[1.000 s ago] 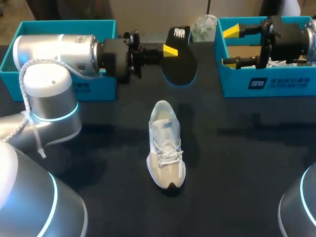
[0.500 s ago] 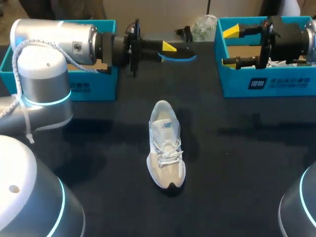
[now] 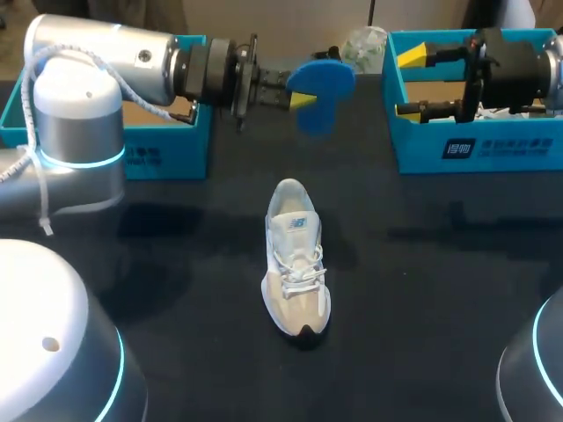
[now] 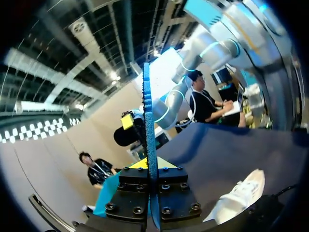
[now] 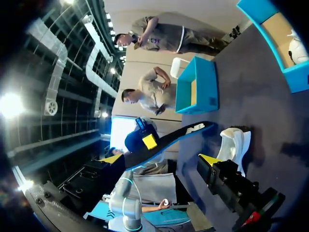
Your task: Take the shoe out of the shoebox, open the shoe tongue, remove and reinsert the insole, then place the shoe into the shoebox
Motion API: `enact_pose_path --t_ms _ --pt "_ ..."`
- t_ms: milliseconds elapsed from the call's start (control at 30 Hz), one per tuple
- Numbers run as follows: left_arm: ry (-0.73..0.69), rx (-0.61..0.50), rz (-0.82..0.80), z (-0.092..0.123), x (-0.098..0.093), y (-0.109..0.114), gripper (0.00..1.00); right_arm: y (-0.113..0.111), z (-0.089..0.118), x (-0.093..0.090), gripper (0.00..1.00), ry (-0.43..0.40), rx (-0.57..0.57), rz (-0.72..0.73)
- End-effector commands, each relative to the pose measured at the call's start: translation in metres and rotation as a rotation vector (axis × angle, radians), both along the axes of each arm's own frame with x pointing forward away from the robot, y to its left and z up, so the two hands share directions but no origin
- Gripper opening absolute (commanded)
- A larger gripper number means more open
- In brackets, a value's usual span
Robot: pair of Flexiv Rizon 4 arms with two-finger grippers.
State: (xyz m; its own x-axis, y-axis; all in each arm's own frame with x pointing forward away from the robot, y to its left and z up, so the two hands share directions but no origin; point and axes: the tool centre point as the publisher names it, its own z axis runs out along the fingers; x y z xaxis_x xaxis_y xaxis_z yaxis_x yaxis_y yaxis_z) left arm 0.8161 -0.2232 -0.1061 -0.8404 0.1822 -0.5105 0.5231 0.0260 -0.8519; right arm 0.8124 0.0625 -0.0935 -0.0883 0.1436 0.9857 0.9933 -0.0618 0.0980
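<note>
Between the left gripper's (image 3: 303, 90) fingers: blue insole (image 3: 327, 77), pinched edge-on, dark face bearing white print, perhaps a logo; right gripper (image 3: 412, 83) spread over shoebox (image 3: 475, 149); shoe (image 3: 296, 259) on table (image 3: 440, 264), well apart from both.

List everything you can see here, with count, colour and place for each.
sneaker: one, white and grey, table's middle, toe toward the robot
insole: one, blue and black, held above the table's far side
left shoebox: one, teal, far left
right shoebox: one, teal, far right
table: one, black
left arm: one, silver, jaws shut on the insole
right arm: one, silver, jaws open over the right shoebox
</note>
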Motion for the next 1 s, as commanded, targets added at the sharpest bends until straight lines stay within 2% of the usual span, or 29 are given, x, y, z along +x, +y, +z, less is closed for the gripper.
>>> enact_pose_path --t_ms 33,100,167,200,267,333,400,433,500,767,1000 --pt "0.237 0.097 -0.030 0.004 0.003 0.000 0.00 0.001 0.000 0.000 1.00 0.001 -0.003 -0.001" --pt "0.237 0.097 -0.030 0.004 0.003 0.000 0.00 0.001 0.000 0.000 1.00 0.001 -0.003 -0.001" --pt "0.412 0.152 -0.050 -0.003 0.004 -0.001 0.00 0.001 0.000 0.000 1.00 0.001 -0.003 -0.001" --pt "0.421 0.134 -0.034 -0.005 0.004 -0.001 0.00 0.001 0.000 0.000 1.00 0.001 -0.003 -0.001" --pt "0.598 0.105 -0.046 -0.006 0.005 0.002 0.00 0.001 0.000 0.000 1.00 0.001 -0.003 -0.001" --pt "0.702 0.090 -0.023 -0.005 0.008 0.006 0.00 0.001 0.000 0.000 1.00 0.001 -0.003 -0.001" --pt "0.786 0.053 -0.011 -0.003 0.010 0.009 0.00 0.001 0.000 0.000 1.00 0.001 -0.003 -0.001" --pt "0.830 0.086 -0.009 -0.002 0.011 0.009 0.00 0.001 0.000 0.000 1.00 0.001 -0.003 -0.001" --pt "0.885 0.067 0.023 0.000 0.011 0.010 0.00 0.001 0.000 0.000 1.00 0.001 -0.003 -0.001" --pt "1.301 -0.020 -0.028 0.003 0.012 0.019 0.00 0.001 0.000 0.000 1.00 0.001 -0.003 -0.001" --pt "1.334 -0.008 -0.027 -0.002 0.010 0.020 0.00 0.001 0.000 0.000 1.00 0.001 -0.003 -0.001"
